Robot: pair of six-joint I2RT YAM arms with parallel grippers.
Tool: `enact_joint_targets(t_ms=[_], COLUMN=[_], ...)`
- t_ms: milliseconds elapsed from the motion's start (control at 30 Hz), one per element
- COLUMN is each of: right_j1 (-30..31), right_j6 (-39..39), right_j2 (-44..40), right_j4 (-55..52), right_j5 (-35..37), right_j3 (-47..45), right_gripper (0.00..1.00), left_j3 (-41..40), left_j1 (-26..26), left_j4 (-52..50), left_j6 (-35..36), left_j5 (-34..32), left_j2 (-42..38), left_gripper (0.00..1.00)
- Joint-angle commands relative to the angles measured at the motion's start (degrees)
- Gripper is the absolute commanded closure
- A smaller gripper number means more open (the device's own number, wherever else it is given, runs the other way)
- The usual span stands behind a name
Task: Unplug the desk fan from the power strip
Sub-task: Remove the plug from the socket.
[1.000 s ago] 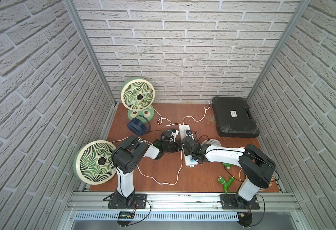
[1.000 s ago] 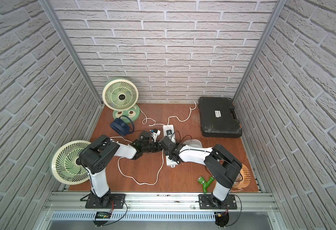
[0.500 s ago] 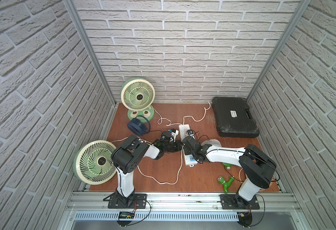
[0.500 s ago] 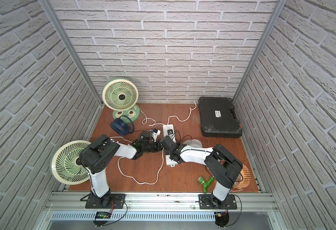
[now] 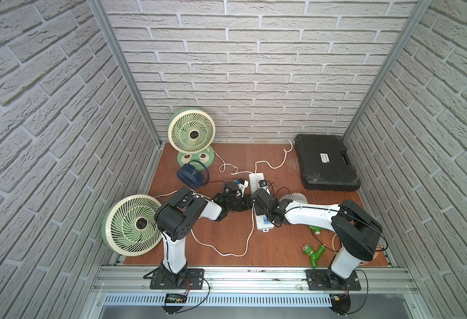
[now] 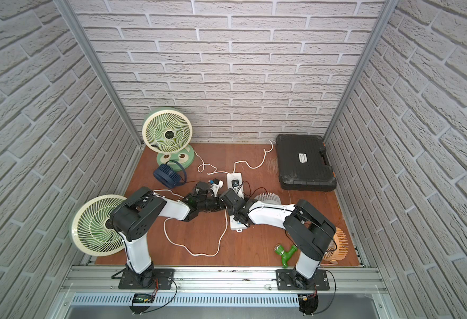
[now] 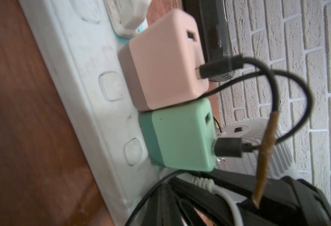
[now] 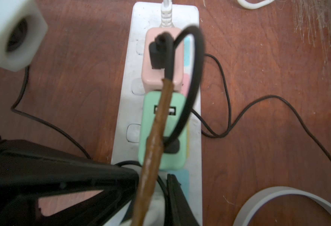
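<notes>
Left claw (image 5: 247, 204) and right claw (image 5: 256, 196) both closed, close together at the power strip (image 5: 253, 178), any hold unclear

I count two green desk fans (image 5: 191, 130), one navy fan (image 5: 189, 179), one white fan (image 5: 293, 198), one orange fan (image 6: 337, 245), one power strip (image 8: 129, 109), two charger cubes, a pink cube (image 7: 166, 58) and a green cube (image 7: 180, 137), and one black case (image 5: 325, 163).

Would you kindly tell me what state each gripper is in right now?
Left gripper: closed; whether it holds anything cannot be told.
Right gripper: closed on the white plug.
</notes>
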Motion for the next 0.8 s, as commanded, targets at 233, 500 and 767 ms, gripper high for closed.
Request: enact_joint_targets(t_ms=[233,500,767], right_j1=[0.17,-3.58,-1.29], right_j6=[1.18,4.54,2.57], right_j2=[-1.73,-4.11,-2.46], right_j4=[0.34,6.64,-0.45], right_j5=[-0.16,-6.84,-0.08], right_j3=[1.08,-3.59,-0.01], right_gripper=[0.97,0.97,0.96], left_j3=[0.47,0.55,0.76], left_j1=[-0.07,0.01,-0.02], left_j4=[-3.24,-3.51,-4.02], left_j6=[0.73,0.8,0.83], left_j5=[-0.87,-0.88,-1.02], left_j2=[1.42,1.54,1.44], left_gripper=[1.0,1.0,1.0])
